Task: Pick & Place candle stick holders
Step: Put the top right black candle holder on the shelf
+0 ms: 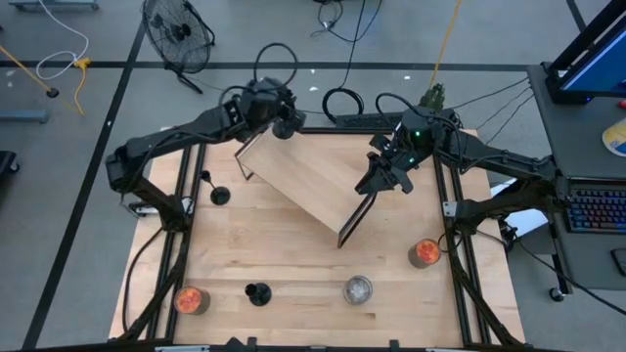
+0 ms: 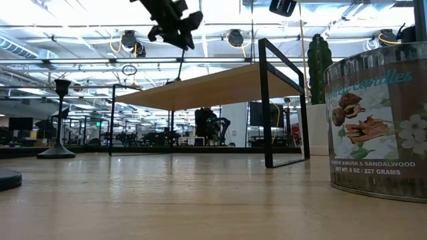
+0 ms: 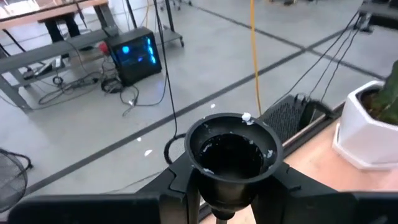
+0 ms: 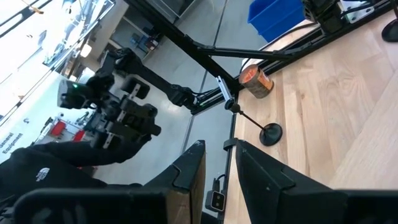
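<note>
A black candle stick holder [image 3: 230, 149] stands upright in my left gripper [image 1: 286, 120], which is shut on it over the far edge of a small wooden shelf [image 1: 308, 181]. My right gripper [image 1: 378, 182] hovers above the shelf's right end with a narrow gap between its fingers and nothing in it. On the table stand two more black holders [image 1: 217, 194] [image 1: 256, 292], two orange glass cups [image 1: 191, 299] [image 1: 424, 252] and a silvery cup [image 1: 358, 289]. My left gripper pinches the black holder just under its cup [image 3: 225, 200], one finger [image 3: 181, 190] on each side. The fingers come nearly level from the table's far left. The holder is upright with its cup opening up, and its thin stem [image 2: 181, 63] hangs toward the shelf top. Whether its foot touches the shelf I cannot tell.
The shelf has a black metal frame [image 2: 267, 100] and stands slantwise mid-table on its legs. A white pot with a green cactus [image 3: 364, 134] stands at the far right edge. Black rails [image 1: 182, 210] run along the table's sides.
</note>
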